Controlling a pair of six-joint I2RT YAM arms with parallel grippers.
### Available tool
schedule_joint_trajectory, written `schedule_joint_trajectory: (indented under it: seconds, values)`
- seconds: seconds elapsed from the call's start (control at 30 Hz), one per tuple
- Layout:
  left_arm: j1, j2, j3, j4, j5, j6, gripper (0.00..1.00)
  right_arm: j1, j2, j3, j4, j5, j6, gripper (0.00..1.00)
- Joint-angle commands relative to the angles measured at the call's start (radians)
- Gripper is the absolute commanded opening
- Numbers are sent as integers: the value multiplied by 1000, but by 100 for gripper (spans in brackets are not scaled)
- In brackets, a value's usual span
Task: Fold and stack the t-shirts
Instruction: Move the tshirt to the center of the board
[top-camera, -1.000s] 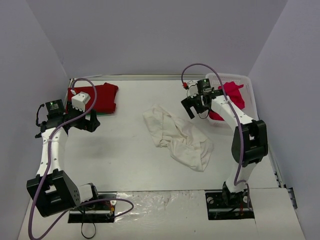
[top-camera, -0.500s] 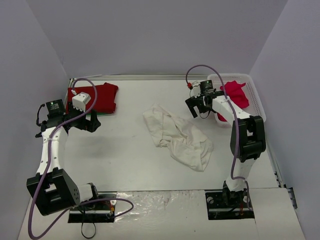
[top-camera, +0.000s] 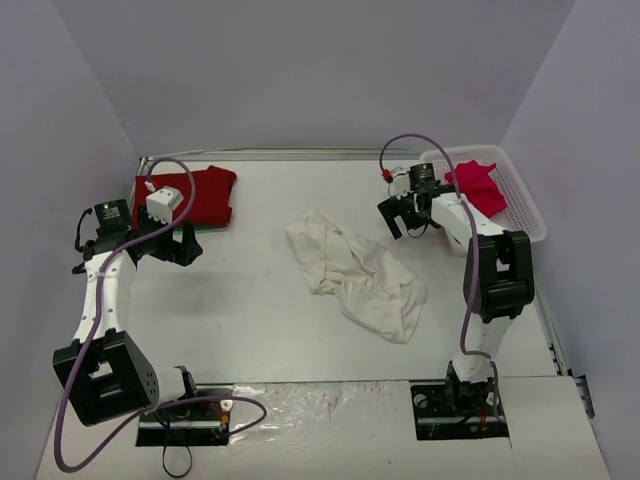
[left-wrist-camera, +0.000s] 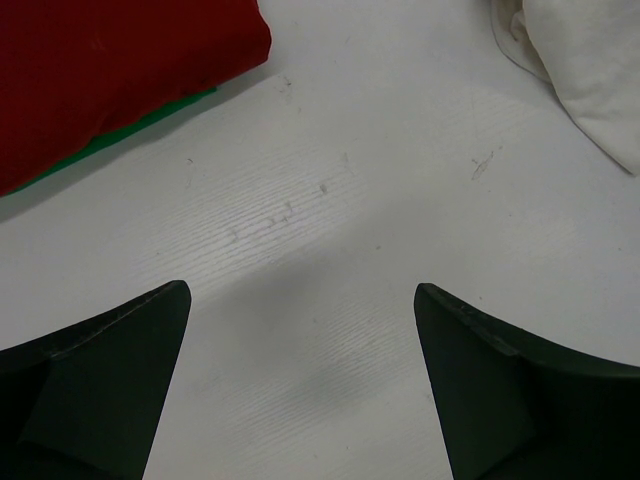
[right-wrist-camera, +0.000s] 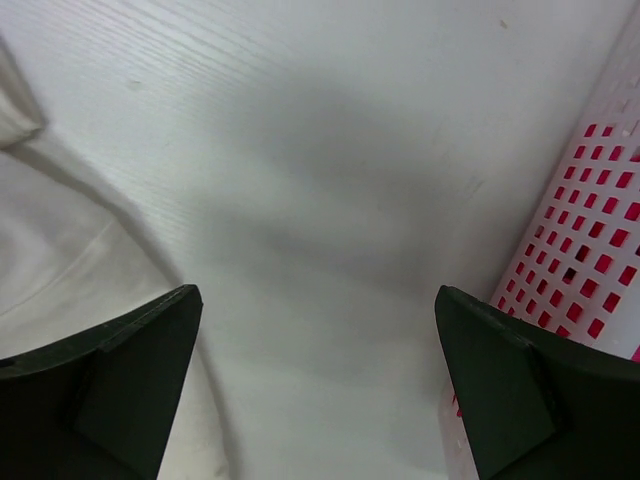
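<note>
top view: left gripper (top-camera: 185, 245) stood released and empty, the folded red t-shirt (top-camera: 205, 195) just beyond it. right gripper (top-camera: 403, 222) was released and empty, between the crumpled cream-white t-shirt (top-camera: 355, 272) and the basket (top-camera: 533, 218) holding the pinkish-red t-shirt (top-camera: 478, 187).
left wrist view: only worktop (left-wrist-camera: 320, 200) lay below the jaws.
right wrist view: basket wall sat beside one finger. risk judged: snagging the lattice would tip the basket.

The red t-shirt (left-wrist-camera: 110, 70) runs off the left wrist view, covering most of something green (left-wrist-camera: 140, 124), perhaps cloth.
</note>
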Motion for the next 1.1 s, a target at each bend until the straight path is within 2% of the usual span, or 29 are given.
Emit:
schedule_joint_trajectory:
  seconds: [0.0,0.17,0.33,0.7,1.07]
  values:
    - [4,0,8,-4,30,21,94,24,-133,22,-72,-127,-37,99]
    - [-2,7,11,-12,33,26,94,102,-166,104,-197,-264,-47,99]
    - [-2,6,15,-24,33,27,94,221,-94,167,-240,-329,-34,98]
    - [0,18,14,-29,18,38,94,291,141,390,-274,-404,-45,97]
    - [-2,43,15,-35,7,49,94,343,242,494,-305,-452,-73,92]
